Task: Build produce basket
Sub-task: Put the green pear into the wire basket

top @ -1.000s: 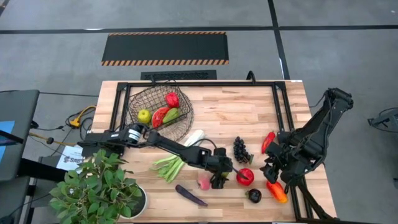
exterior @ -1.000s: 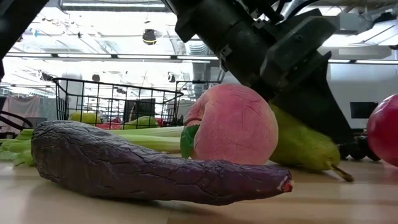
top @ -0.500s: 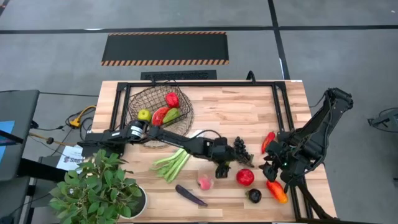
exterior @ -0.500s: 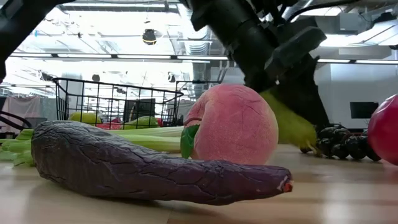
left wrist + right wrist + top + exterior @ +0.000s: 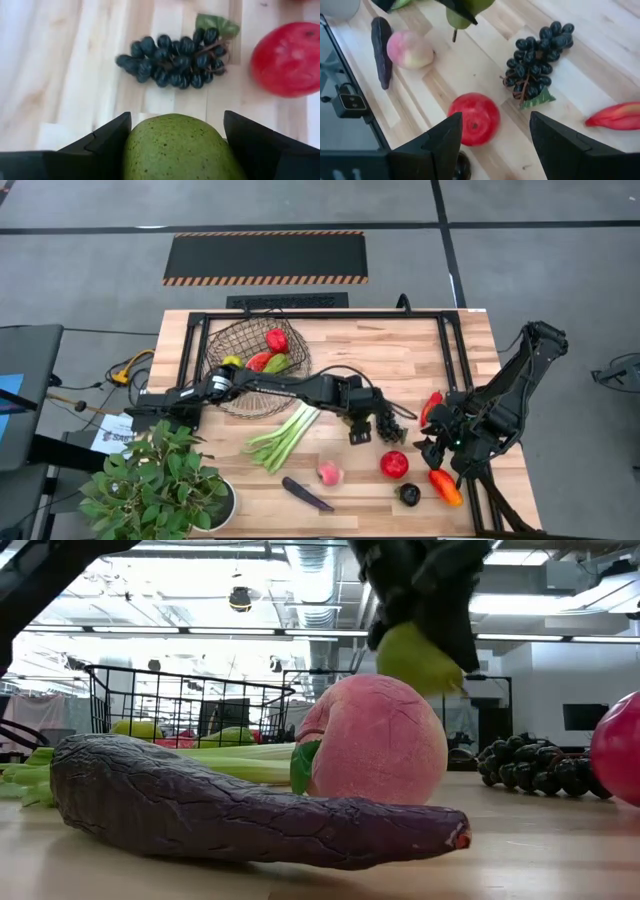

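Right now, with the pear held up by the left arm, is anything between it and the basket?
Nothing visible blocks it. The pear hangs above the table; the leek lies low beside the route to the basket.

One basket [image 5: 225, 348] is counted, with four pieces of produce seen inside. On the counter [image 5: 400, 360]: one leek stalk [image 5: 285, 435], one peach [image 5: 328, 473], one aubergine [image 5: 305, 494], one grape bunch [image 5: 392, 420], one red apple [image 5: 393, 464]. One green pear [image 5: 177, 150] is held aloft.
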You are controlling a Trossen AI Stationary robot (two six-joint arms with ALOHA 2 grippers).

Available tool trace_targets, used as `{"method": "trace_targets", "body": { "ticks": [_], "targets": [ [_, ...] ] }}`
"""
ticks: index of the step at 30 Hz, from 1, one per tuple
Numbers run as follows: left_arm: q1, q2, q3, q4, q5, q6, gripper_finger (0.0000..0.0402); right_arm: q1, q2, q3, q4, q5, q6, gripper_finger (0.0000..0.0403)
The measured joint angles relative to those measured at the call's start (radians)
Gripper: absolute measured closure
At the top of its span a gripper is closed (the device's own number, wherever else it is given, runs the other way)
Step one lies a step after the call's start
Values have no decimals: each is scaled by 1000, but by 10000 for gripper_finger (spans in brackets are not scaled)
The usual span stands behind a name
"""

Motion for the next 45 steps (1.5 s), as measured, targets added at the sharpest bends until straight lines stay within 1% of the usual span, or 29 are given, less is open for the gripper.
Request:
{"method": "trace_targets", "body": {
  "ticks": [3,6,11,17,20,22,23,24,26,29,33,35,40,45],
  "targets": [
    [6,0,84,-104,-40,-16,131,0,0,0,0,5,-1,148],
    [16,-1,166,-178,-101,-44,131,0,0,0,-4,5,-3,148],
    [43,-88,138,-265,-199,-171,130,0,0,0,-7,5,-1,148],
    [69,-178,137,-468,-426,-284,130,0,0,0,-12,20,0,148],
    [97,-212,138,-586,-513,-392,129,-1,0,0,-18,26,0,148],
    [117,-228,138,-683,-576,-493,128,-1,0,0,-21,33,0,148],
    [127,-240,132,-703,-602,-538,127,-1,0,0,-22,36,0,148],
    [137,-254,114,-692,-624,-555,126,-1,0,0,-22,40,0,148],
    [156,-300,69,-688,-631,-572,123,-1,0,0,-26,43,0,148],
    [189,-359,-7,-698,-684,-638,123,-1,0,0,-25,44,0,148],
    [229,-463,-174,-661,-718,-687,124,-1,0,0,-24,44,0,148],
    [250,-518,-272,-650,-718,-728,124,-1,0,0,-25,45,1,148],
    [285,-647,-536,-475,-742,-794,124,-1,0,0,-27,51,9,148],
    [322,-748,-764,-273,-755,-870,124,-2,0,0,-28,54,11,148]
  ]
}}
